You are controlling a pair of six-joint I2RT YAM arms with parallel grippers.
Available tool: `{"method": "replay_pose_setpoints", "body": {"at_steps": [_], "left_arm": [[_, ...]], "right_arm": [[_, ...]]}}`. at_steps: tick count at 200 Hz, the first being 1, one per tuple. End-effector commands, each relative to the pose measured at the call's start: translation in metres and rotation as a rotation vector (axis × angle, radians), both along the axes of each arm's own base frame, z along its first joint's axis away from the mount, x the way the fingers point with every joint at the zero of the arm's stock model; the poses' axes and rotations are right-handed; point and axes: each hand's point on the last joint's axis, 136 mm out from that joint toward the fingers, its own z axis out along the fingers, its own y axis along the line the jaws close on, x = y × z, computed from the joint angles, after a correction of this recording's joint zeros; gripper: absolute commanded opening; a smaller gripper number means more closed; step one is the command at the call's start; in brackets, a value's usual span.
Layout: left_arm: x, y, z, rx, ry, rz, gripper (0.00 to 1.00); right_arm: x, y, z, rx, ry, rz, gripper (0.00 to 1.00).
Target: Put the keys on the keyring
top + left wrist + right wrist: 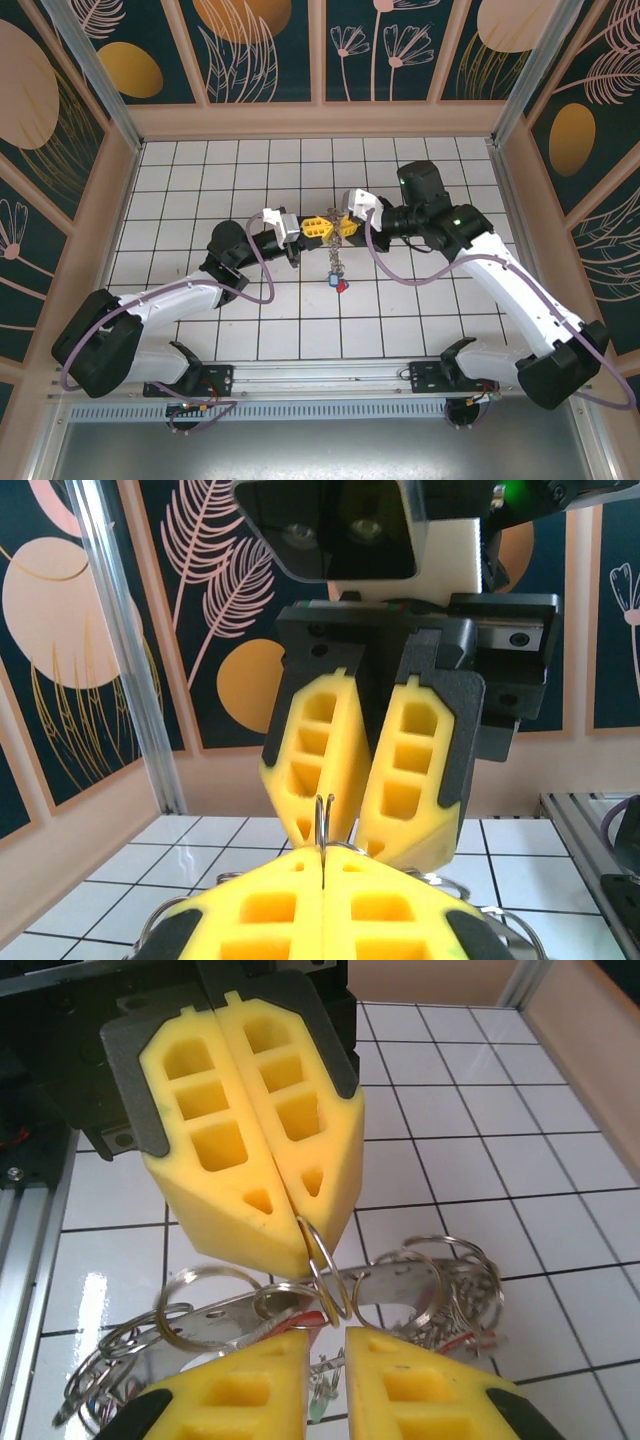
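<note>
Currently threading: wire ring pinched on the left, right gripper ajar before it

**Step in hand.** By my assessment the work is at the threading stage and is not finished. The two grippers meet tip to tip above the middle of the table (200, 180). From that meeting point the chain-like keyring (336, 260) trails towards the near edge. The keys (340, 284), showing a blue and a red tag, sit at its lower end. Whether the bunch hangs free or rests on the tiles cannot be told.

**Left gripper** (296, 1222). It is clenched, with the yellow pads flush along their whole length. A thin wire ring (322, 1265) is nipped edge-on at the very tips. Most of its loop projects beyond them towards the opposite gripper.

**Between the grippers.** The right wrist view shows a tangle of split rings (425, 1270) and flat metal blades below the held ring. Which of them the held ring links to cannot be made out.

**Right gripper** (348, 840). The jaws are parted by a narrow slot. The wire ring stands in line with that slot, just beside the tips. Nothing is seen clamped between the pads.

**Next move, as judged.** The right gripper needs fine alignment on the projecting loop and a light, square grip on it. The left should hold firm meanwhile. The wire is thin and held by little, so a skewed approach could twist it out.
</note>
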Motion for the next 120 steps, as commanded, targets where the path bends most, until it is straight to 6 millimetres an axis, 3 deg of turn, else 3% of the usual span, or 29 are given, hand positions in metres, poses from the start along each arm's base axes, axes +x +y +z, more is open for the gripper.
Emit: {"method": "replay_pose_setpoints", "body": {"at_steps": [1,42,71,120], "left_arm": [[-0.012,0.001,0.018,-0.065,-0.053,-0.045,0.00],[-0.016,-0.001,0.018,-0.063,-0.051,-0.078,0.00],[-0.016,-0.003,0.018,-0.062,-0.048,-0.087,0.00],[-0.017,-0.004,0.018,-0.059,-0.047,-0.094,0.00]], "right_arm": [[-0.006,-0.011,0.014,-0.011,-0.096,-0.014,0.17],[-0.006,-0.016,0.023,-0.006,-0.134,-0.023,0.18],[-0.011,-0.011,0.026,0.018,-0.124,0.018,0.26],[-0.017,-0.005,0.017,0.011,-0.067,0.069,0.28]]}}
